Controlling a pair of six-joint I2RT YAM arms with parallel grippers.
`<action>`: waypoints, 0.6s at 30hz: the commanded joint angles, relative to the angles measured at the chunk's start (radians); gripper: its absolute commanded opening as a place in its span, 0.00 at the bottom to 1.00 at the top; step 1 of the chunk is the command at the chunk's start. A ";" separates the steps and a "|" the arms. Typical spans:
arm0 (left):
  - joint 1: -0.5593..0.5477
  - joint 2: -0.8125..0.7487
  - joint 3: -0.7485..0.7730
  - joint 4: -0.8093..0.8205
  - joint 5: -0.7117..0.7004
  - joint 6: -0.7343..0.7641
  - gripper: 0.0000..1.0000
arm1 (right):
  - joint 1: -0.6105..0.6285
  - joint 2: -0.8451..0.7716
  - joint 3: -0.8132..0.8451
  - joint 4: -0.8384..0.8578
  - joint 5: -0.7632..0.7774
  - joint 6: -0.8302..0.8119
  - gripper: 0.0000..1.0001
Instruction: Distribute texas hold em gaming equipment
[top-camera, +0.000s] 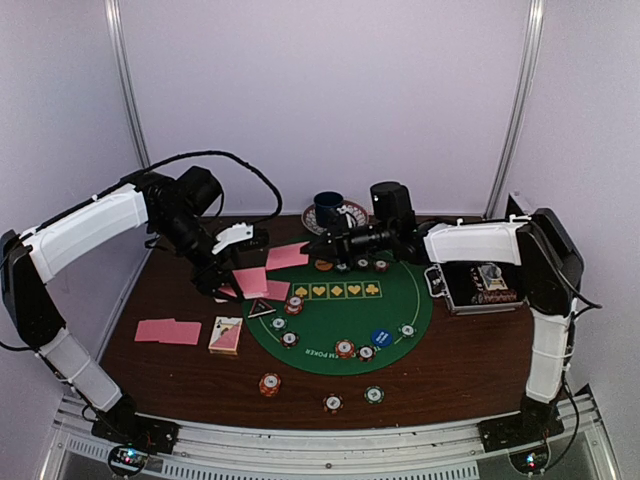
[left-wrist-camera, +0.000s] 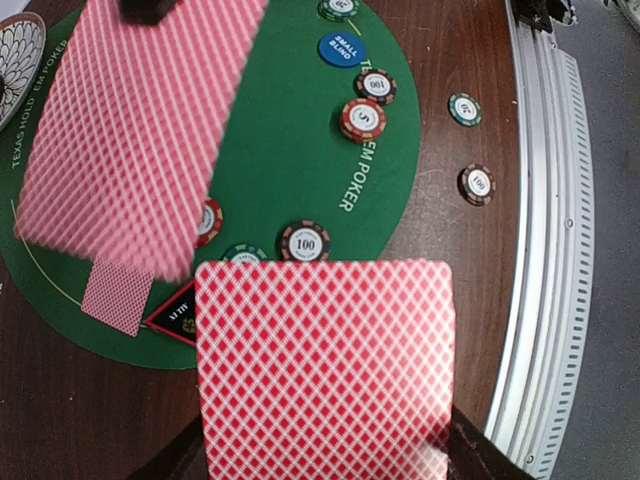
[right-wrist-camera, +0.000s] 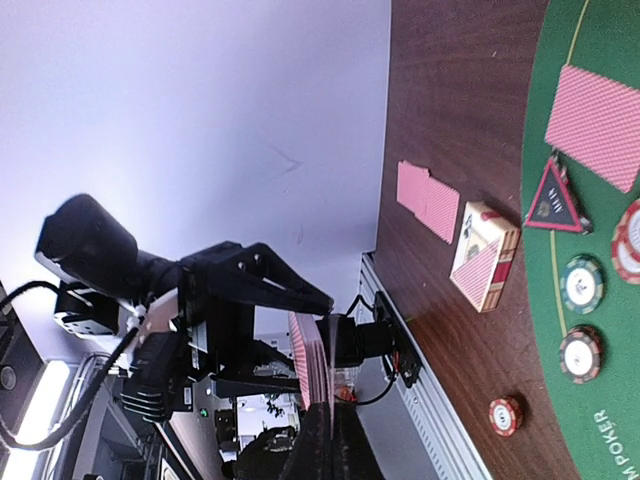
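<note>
The right gripper (top-camera: 314, 246) is clenching one pink-backed playing card (top-camera: 287, 256) in the air near the far-left rim of the round green felt mat (top-camera: 335, 318). The left gripper (top-camera: 222, 284) is grasping a deck of pink-backed cards (left-wrist-camera: 325, 370) just beside it, above the dark wooden table (top-camera: 450, 360)

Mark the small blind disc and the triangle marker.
small blind disc (left-wrist-camera: 342, 49): left wrist view, centre of its blue face.
triangle marker (right-wrist-camera: 553, 206): right wrist view, middle of its black centre.
</note>
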 joint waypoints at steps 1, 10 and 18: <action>0.007 -0.028 -0.011 0.002 0.013 0.013 0.00 | -0.080 -0.035 0.022 -0.080 0.004 -0.091 0.00; 0.007 -0.031 -0.009 0.000 0.020 0.013 0.00 | -0.230 0.147 0.233 -0.452 0.067 -0.399 0.00; 0.007 -0.038 -0.011 -0.008 0.020 0.014 0.00 | -0.266 0.348 0.509 -0.732 0.199 -0.594 0.00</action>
